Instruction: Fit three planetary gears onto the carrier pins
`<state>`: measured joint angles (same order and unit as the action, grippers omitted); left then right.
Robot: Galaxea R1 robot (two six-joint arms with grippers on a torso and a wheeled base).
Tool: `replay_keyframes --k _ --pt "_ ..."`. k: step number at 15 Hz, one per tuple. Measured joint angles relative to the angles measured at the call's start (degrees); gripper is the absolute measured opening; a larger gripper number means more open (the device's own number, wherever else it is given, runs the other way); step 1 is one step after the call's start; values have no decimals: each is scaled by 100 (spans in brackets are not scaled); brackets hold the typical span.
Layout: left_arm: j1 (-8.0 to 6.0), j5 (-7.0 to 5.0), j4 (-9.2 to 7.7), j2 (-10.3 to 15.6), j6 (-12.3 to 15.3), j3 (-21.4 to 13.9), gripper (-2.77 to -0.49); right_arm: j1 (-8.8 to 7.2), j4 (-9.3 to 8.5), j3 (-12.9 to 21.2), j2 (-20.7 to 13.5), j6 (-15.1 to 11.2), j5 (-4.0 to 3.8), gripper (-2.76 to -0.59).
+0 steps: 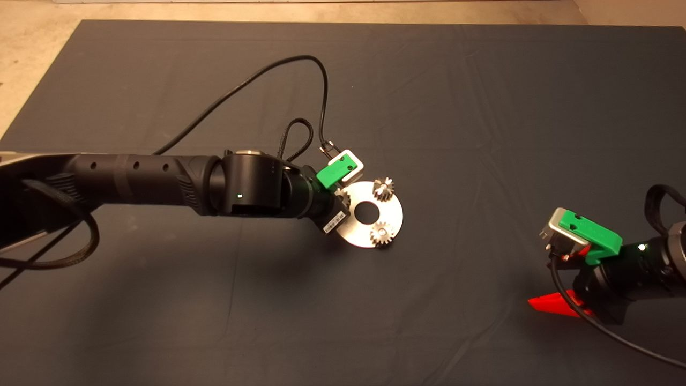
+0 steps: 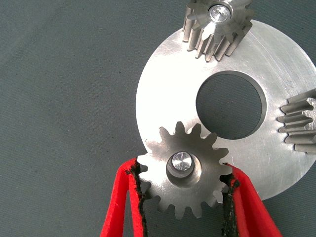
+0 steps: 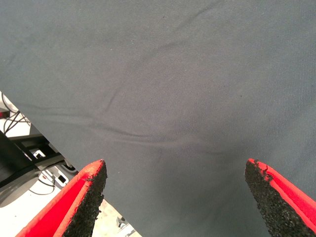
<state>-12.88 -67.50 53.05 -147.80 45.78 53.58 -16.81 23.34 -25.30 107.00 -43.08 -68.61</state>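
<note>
I see my left hand (image 2: 182, 197) clamped on a planetary gear (image 2: 183, 170) held above a carrier pin (image 2: 181, 161) on the disc (image 2: 276, 84), right hand (image 3: 175, 197) parked apart over the bench (image 3: 163, 74).

Black arms (image 1: 144, 179), green hands (image 2: 183, 200), red fingers (image 2: 118, 207)

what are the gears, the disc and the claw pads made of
Gears: metal by the look, dull silver-grey with fine machining marks. Disc: bright metal, brushed sheen with faint circular lines. Left claw pads: black, rough and crumbly, probably rubber or foam on red, seemingly plastic, fingers.
</note>
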Motion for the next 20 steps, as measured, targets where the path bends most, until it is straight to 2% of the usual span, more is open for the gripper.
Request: replay_keyframes --k 20 --pt "4 2 -2 -46 39 -33 -266 0 0 0 -2 0 -2 -129"
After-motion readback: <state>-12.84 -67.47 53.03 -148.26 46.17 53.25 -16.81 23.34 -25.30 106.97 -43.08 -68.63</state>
